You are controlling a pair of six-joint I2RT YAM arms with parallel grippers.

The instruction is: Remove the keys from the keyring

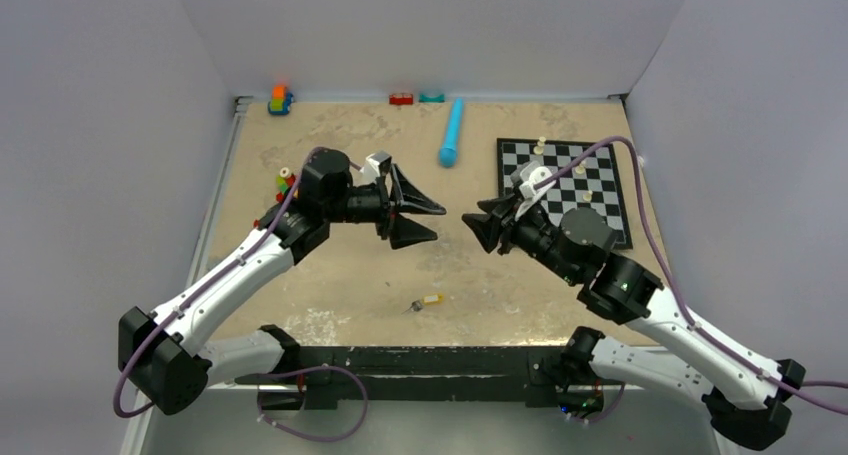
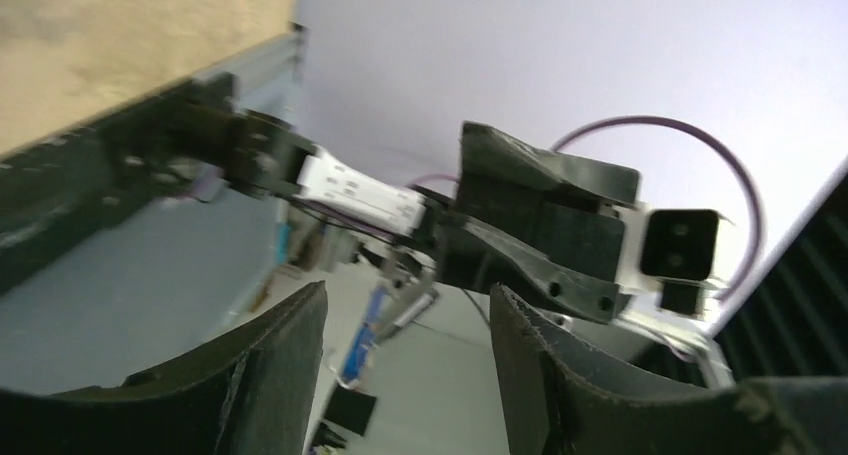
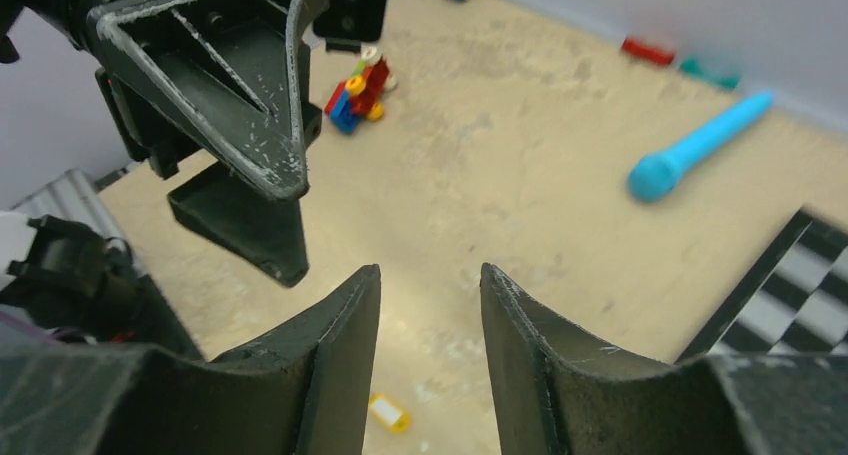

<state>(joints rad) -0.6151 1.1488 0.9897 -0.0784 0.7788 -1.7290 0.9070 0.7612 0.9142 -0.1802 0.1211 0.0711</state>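
Observation:
A small keyring bundle with a yellow tag [image 1: 431,300] and a tiny grey metal bit [image 1: 415,306] lies on the tan table near the front, below both grippers. The tag also shows in the right wrist view [image 3: 388,413]; single keys are too small to tell apart. My left gripper [image 1: 438,221] is open and empty, raised above the table and pointing right; in its own view [image 2: 410,290] nothing is between the fingers. My right gripper [image 1: 473,231] is open and empty, raised and pointing left at it; its own view [image 3: 430,270] shows a clear gap.
A chessboard [image 1: 565,180] with small white pieces lies at the right. A blue cylinder [image 1: 451,133] lies at the back middle. Toy blocks [image 1: 285,183] sit at the left, and a toy car [image 1: 280,99], red brick [image 1: 401,99] and teal piece [image 1: 432,97] along the back wall.

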